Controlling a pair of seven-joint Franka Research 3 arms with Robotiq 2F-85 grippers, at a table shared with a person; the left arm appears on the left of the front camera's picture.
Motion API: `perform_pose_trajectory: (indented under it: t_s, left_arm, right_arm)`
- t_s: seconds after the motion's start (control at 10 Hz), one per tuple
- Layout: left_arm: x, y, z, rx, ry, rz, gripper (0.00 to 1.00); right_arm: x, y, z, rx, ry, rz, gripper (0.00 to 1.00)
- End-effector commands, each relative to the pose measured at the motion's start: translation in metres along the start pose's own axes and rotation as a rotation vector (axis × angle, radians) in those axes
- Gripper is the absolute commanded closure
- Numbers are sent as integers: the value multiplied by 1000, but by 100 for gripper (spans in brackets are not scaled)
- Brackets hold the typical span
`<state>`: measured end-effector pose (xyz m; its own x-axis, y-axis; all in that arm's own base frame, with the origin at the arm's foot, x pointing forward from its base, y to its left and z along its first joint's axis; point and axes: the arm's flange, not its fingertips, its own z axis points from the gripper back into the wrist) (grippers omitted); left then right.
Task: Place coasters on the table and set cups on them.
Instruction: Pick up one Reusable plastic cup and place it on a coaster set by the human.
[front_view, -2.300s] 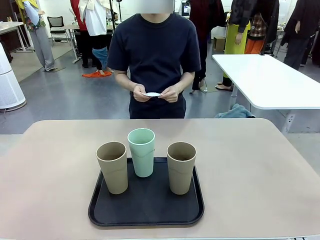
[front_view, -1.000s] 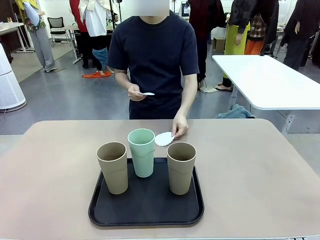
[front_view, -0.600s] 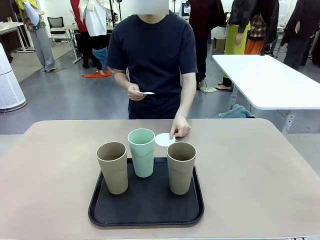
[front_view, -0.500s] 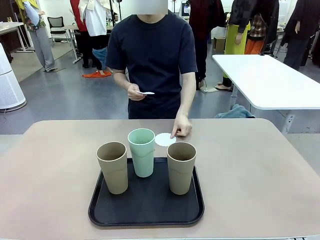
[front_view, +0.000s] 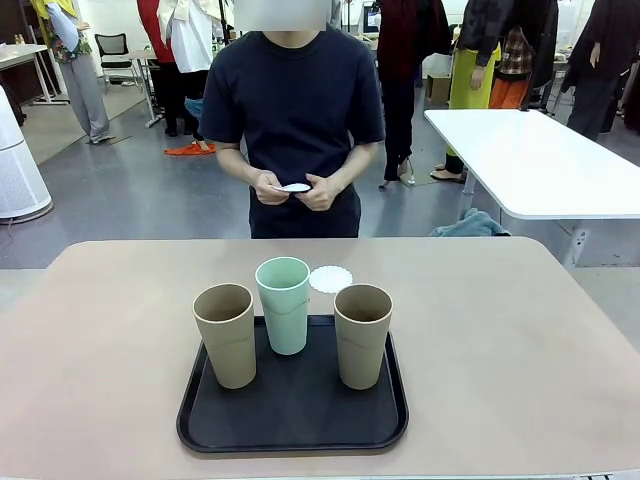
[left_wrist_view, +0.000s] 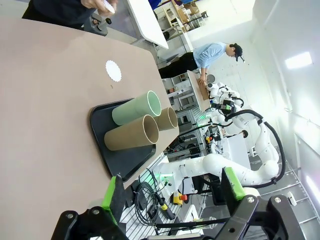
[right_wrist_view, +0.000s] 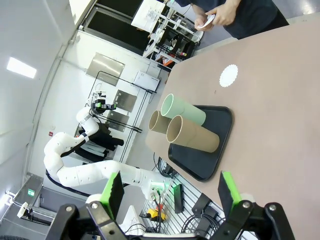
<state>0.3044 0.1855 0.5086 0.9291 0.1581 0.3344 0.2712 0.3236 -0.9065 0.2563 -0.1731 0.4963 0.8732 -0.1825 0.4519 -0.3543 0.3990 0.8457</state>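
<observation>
While one thin white scalloped coaster (front_view: 331, 279) lies on the beige table (front_view: 520, 330), the cups stand on a tray.
Front view: a mint-green tumbler (front_view: 284, 305) stands between two tan tumblers (front_view: 225, 335) on the black rounded tray (front_view: 293, 425); the person's hands (front_view: 322, 192) hold another white disc (front_view: 296, 187). Left wrist view: the left claw (left_wrist_view: 172, 187) is released, empty. Right wrist view: the right claw (right_wrist_view: 170, 189) is also released and empty.

Thin white scalloped round coaster (front_view: 331, 279) now lies alone on beige tabletop (front_view: 520, 330), no hand on it. Person's hand (front_view: 318, 192) that pressed it has lifted off, back at waist, meeting other hand (front_view: 268, 187) on held white discs (front_view: 295, 187). Torso shifted slightly toward picture left.
</observation>
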Motion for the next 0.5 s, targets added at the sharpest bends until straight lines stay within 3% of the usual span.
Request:
perform_pose_trajectory:
  t_s: [0.0,0.4]
  left_arm:
    - [0,-1,1,-14,-6,1,0]
    - [0,-1,1,-14,-6,1,0]
  right_arm:
    - [2,0,0,18,-9,11,0]
    - [0,0,0,0,0,0,0]
